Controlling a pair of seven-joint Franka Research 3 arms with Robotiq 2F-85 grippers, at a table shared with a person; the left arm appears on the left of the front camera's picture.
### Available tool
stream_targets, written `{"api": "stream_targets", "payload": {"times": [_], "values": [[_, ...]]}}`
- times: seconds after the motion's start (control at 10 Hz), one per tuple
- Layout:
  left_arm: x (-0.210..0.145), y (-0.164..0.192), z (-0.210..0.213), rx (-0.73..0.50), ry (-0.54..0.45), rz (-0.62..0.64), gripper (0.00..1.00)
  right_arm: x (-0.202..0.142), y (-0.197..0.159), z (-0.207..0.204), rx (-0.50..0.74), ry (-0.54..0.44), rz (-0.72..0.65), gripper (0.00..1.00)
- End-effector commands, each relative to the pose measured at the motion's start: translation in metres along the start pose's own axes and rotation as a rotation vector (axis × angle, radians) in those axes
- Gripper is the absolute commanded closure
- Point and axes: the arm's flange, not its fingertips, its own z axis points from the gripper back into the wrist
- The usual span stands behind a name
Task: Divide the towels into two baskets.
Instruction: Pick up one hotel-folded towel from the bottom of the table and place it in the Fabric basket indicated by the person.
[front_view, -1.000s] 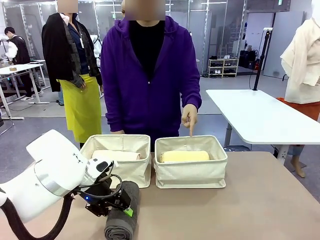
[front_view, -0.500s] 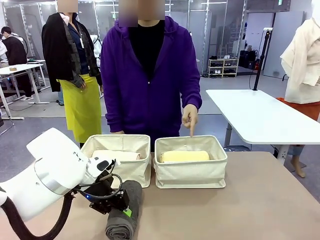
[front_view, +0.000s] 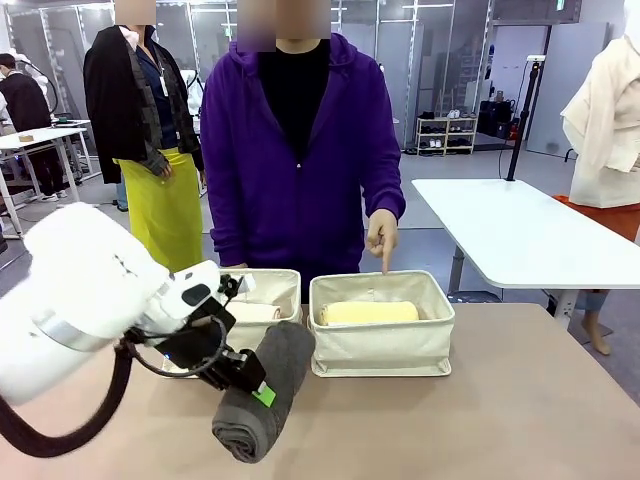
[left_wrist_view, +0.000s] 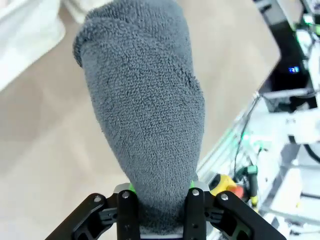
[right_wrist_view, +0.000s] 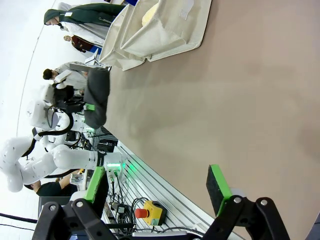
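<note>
The left gripper (front_view: 252, 385) is clamped on the dark grey towel (front_view: 268, 402), lifted near the tabletop's (front_view: 480, 410) left front edge; left basket (front_view: 280, 295) half hidden behind the arm; right gripper (right_wrist_view: 157, 187) spread apart.

Tan table (front_view: 520, 400) is carrying two cream canvas baskets side by side near its far edge, just apart from each other. Left basket (front_view: 275, 290) is sitting directly on the surface, partly hidden behind the robot's arm. Right basket (front_view: 380, 340) is resting flat on the table with its front wall facing the camera. In the right wrist view the bare tabletop is stretching wide in front of the baskets.
</note>
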Motion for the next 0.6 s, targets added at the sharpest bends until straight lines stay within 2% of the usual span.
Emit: {"api": "stream_targets", "payload": {"times": [0.0,0.1,0.2,0.5], "values": [[-0.032,-0.008,0.038,-0.024,0.004,-0.18,0.76,0.0,0.005,0.001,0.004,-0.008,-0.012,0.0],[-0.035,-0.011,0.044,-0.049,-0.013,-0.171,0.76,0.0,0.005,0.001,0.004,-0.008,-0.012,0.0],[0.0,-0.011,0.017,-0.003,0.008,-0.087,0.76,0.0,0.005,0.001,0.004,-0.008,-0.012,0.0],[0.0,-0.011,0.017,-0.003,0.008,-0.087,0.76,0.0,0.005,0.001,0.004,-0.008,-0.012,0.0]]}}
